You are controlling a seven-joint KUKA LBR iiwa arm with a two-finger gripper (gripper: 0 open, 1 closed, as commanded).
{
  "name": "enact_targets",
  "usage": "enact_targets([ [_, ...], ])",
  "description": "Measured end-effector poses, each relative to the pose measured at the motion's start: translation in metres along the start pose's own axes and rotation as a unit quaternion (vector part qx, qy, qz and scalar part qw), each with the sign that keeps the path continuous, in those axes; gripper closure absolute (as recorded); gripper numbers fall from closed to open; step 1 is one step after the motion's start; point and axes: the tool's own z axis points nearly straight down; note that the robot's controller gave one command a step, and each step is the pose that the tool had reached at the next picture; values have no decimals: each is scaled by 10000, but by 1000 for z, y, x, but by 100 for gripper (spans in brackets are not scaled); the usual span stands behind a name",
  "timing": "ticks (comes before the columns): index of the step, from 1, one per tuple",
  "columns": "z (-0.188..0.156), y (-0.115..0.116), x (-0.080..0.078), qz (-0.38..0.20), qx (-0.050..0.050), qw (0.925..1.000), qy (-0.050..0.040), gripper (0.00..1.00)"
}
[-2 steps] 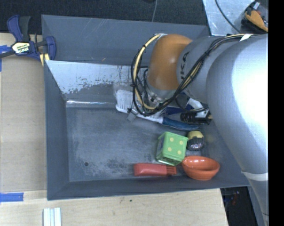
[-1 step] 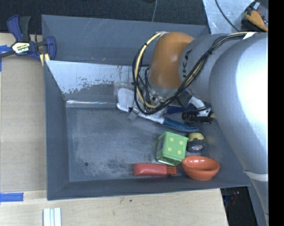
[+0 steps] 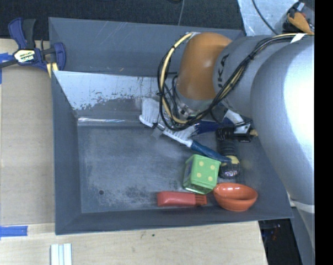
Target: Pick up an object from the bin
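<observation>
The brush (image 3: 177, 137) lies toward the back of the bin (image 3: 67, 164), right of middle. Its white bristle head rests at the foot of the back wall, and its white-and-blue handle runs down and right toward the green die (image 3: 202, 173). The gripper (image 3: 170, 121) hangs to the right of the head end, beneath the arm's orange cover (image 3: 202, 65); whether it is apart or together I cannot tell.

To grasp well, I judge it should close across the thin handle, not along it, close to the head. It should then lift straight up, so the far end does not catch on the die. The brush looks slim, stiff and light, and likely to pivot if gripped off-centre.

A black piece (image 3: 231, 136) lies just right of the handle. In front of the die sit a red handle (image 3: 180, 199) and an orange bowl (image 3: 235, 196).
</observation>
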Motion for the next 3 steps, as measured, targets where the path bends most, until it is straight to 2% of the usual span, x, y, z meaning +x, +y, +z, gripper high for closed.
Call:
enact_targets([
  [3, -61, -1, -2, -16, -3, 10000, -1, 100],
])
